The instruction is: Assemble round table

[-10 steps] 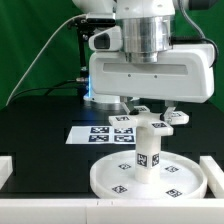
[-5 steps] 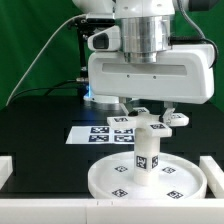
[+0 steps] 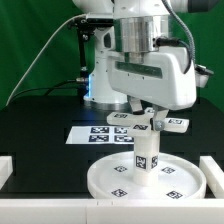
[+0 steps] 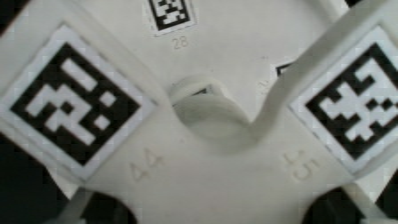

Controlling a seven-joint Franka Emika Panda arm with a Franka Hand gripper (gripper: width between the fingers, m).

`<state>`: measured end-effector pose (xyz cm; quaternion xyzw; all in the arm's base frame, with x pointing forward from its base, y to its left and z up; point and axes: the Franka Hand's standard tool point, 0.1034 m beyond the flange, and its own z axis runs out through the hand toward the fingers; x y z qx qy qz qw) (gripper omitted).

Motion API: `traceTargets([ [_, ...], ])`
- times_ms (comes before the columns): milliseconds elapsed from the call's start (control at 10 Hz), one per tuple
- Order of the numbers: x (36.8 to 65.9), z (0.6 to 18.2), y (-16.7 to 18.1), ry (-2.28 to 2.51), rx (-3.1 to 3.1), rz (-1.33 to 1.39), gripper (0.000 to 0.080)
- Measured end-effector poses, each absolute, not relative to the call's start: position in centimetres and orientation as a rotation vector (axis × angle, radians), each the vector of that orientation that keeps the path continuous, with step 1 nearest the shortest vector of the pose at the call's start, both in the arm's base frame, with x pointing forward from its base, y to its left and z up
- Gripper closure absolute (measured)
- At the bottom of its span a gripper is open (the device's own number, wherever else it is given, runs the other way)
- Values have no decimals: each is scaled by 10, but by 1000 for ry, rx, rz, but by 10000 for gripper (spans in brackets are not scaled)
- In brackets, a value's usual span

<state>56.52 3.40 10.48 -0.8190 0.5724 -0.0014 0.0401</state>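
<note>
Between the two fingers of the pincer (image 3: 150,114) sits the white plastic cross-shaped foot piece (image 3: 176,123), which bears black-and-white square tags; the jaws are clenched on it. In the wrist view the foot piece (image 4: 196,160) fills nearly the whole picture. Directly under the pincer, the foot piece rests on the short white cylindrical post (image 3: 147,155). The post stands upright in the middle of the large rimmed white round disc (image 3: 106,180) on the black bench (image 3: 40,120). Below and behind the pincer lies the marker board (image 3: 98,133).

Both views (wrist far closer) share foot piece (image 4: 199,150).
</note>
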Motion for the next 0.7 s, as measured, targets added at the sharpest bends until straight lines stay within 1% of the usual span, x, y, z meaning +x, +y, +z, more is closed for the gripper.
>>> traceTargets([
  [200, 564, 105, 35, 1935, -2336, -26, 354],
  [500, 564, 105, 36, 1974, -2296, -18, 354],
  [600, 563, 106, 37, 1929, -2339, -10, 213],
  [700, 561, 112, 37, 1850, -2404, 18, 170],
])
